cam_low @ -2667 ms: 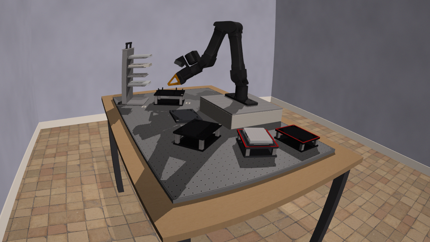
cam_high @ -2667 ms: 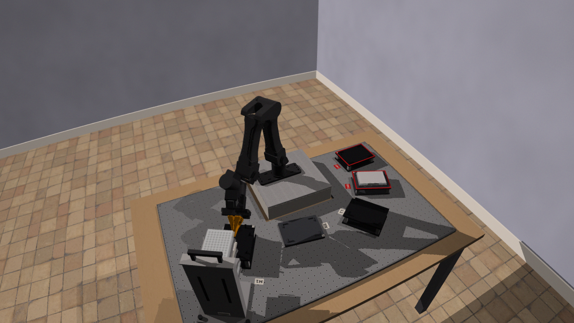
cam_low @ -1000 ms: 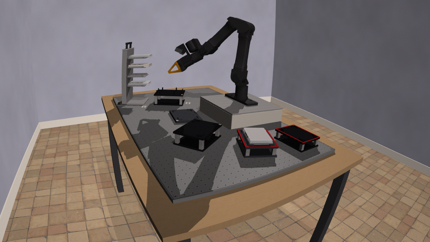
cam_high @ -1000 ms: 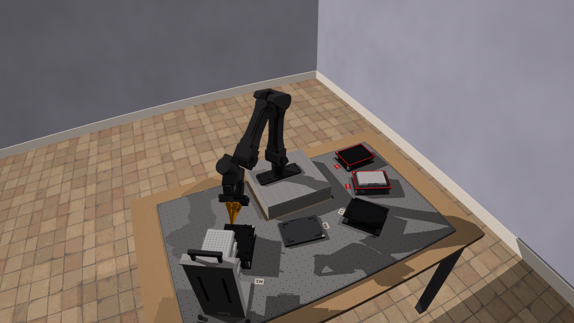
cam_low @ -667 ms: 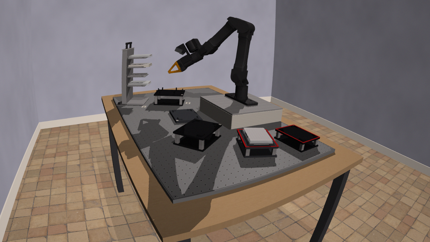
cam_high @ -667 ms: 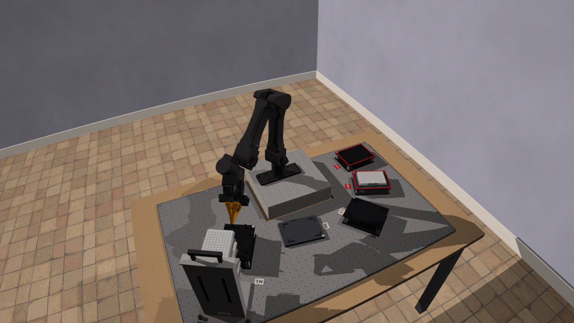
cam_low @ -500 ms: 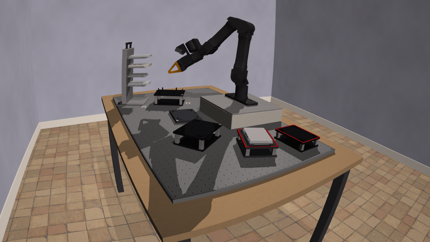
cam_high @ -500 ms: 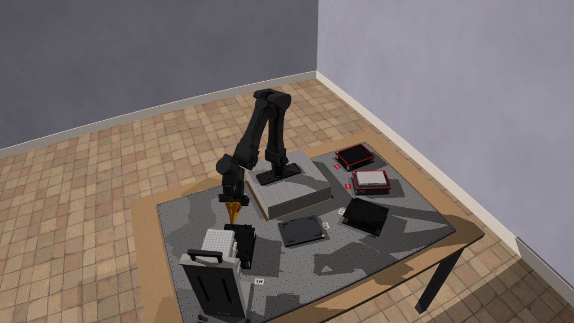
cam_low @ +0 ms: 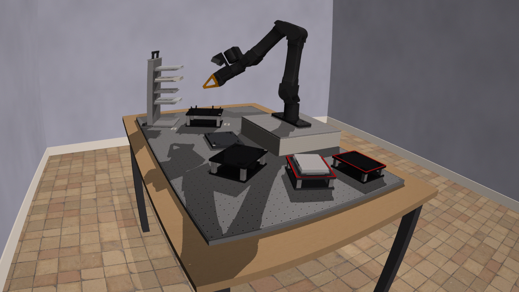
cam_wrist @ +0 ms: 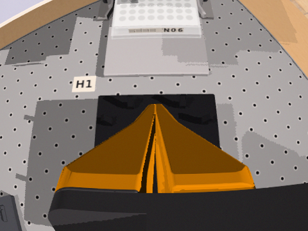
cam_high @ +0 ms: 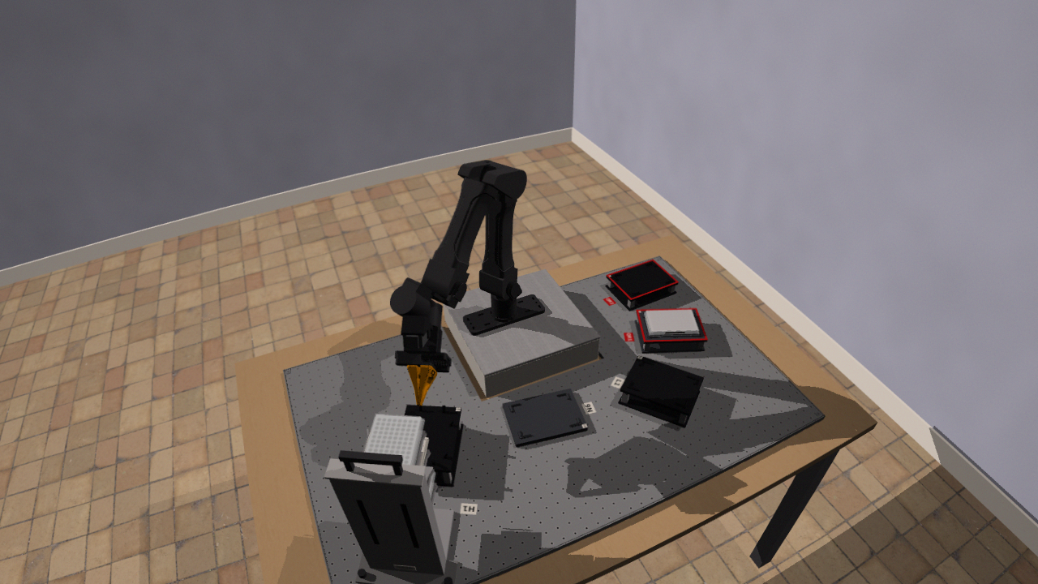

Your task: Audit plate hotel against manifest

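Observation:
The plate hotel H1 (cam_low: 159, 90) stands at the deck's far corner, with light plates on several shelves. In the wrist view its lowest plate (cam_wrist: 156, 9) shows wells up and a front label reading N06 (cam_wrist: 156, 30). The hotel's top plate (cam_high: 394, 435) shows from above in the top view. My gripper (cam_low: 204, 86) is shut and empty. It hangs in the air in front of the hotel at about mid-shelf height, above a black raised nest (cam_low: 204, 115). The fingertips (cam_wrist: 154, 109) point at the hotel, apart from it.
The H1 deck label (cam_wrist: 83, 85) lies beside the hotel. One red-edged quarantine nest (cam_low: 314, 166) holds a light plate; the other (cam_low: 358, 165) is empty. A flat black nest (cam_low: 223, 139) and a raised black nest (cam_low: 237, 159) stand empty mid-deck. The arm's grey pedestal (cam_low: 290, 134) is behind them.

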You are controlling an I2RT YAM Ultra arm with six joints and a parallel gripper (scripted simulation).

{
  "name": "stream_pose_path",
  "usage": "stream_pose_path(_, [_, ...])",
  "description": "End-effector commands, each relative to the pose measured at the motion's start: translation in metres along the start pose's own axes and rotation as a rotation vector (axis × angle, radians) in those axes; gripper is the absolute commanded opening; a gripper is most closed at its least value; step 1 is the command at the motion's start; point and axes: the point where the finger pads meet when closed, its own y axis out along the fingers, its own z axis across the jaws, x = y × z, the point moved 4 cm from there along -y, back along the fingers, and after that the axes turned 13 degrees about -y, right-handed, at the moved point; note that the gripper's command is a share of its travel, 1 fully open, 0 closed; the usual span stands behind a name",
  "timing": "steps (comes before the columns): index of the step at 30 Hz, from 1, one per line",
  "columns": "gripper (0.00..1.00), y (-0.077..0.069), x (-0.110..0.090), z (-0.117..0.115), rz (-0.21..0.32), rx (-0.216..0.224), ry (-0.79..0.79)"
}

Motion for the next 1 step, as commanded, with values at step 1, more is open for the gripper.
stream_pose_path(1, [0.00, -0.0079, 0.0281, -0.0103, -0.073, -0.028, -0.042])
